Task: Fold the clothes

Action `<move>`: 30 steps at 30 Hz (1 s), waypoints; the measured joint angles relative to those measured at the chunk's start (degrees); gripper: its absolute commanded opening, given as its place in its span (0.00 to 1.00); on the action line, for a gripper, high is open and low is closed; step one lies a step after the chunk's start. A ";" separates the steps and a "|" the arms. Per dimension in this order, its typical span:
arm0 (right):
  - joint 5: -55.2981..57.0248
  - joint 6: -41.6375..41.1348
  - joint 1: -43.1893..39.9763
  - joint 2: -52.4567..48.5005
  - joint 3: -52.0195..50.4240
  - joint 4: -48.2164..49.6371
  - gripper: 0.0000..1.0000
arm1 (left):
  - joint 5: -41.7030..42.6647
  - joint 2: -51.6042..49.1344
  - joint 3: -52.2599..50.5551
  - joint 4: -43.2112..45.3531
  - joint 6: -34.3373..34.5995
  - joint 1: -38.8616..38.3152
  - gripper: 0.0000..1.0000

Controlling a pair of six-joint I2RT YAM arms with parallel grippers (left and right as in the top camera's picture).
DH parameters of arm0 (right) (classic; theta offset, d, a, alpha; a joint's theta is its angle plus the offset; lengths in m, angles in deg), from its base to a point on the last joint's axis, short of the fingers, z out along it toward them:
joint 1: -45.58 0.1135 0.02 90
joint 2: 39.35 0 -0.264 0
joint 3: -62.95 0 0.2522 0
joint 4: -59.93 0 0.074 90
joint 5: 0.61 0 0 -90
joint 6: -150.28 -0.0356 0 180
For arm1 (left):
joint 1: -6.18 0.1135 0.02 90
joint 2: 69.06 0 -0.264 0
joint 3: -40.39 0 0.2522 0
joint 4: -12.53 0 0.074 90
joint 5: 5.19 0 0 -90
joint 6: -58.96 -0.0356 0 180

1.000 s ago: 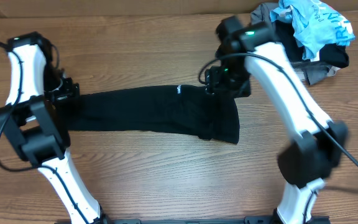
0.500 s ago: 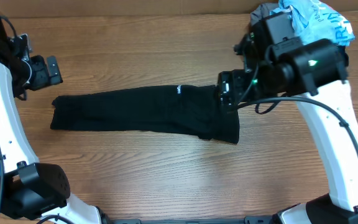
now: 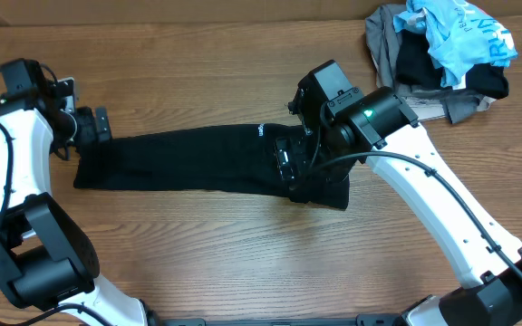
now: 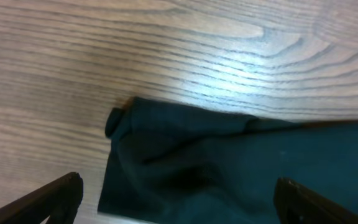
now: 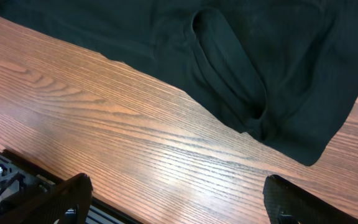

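Black T-shirt lies folded long, running left-right.

The surface is brown wood with a clear grain. A black T-shirt lies flat across its middle, folded into a long band. A heap of clothes, grey, black and light blue, sits in the far right corner.

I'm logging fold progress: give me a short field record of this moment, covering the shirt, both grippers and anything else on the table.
shirt: black T-shirt, folded into a long strip, flat on the table
left gripper: open, at the shirt's left end, holding nothing
right gripper: open, over the shirt's right end, holding nothing
other: heap of clothes in the far right corner, apart from the shirt
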 measured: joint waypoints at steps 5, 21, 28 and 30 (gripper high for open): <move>-0.02 -0.02 0.00 0.00 0.00 1.11 0.93 | -0.07 -0.09 -5.99 4.44 -5.31 0.13 0.98; 0.07 -0.02 0.00 0.02 -0.02 1.64 0.94 | -2.05 -1.25 -18.78 17.53 -6.40 2.58 1.00; 0.07 0.00 0.00 0.00 -0.02 2.01 0.94 | -1.36 -2.67 -18.91 18.40 -3.34 3.50 0.95; 0.07 0.02 0.00 0.00 0.00 2.08 0.94 | -1.25 -3.15 -18.58 19.02 -3.02 3.58 0.84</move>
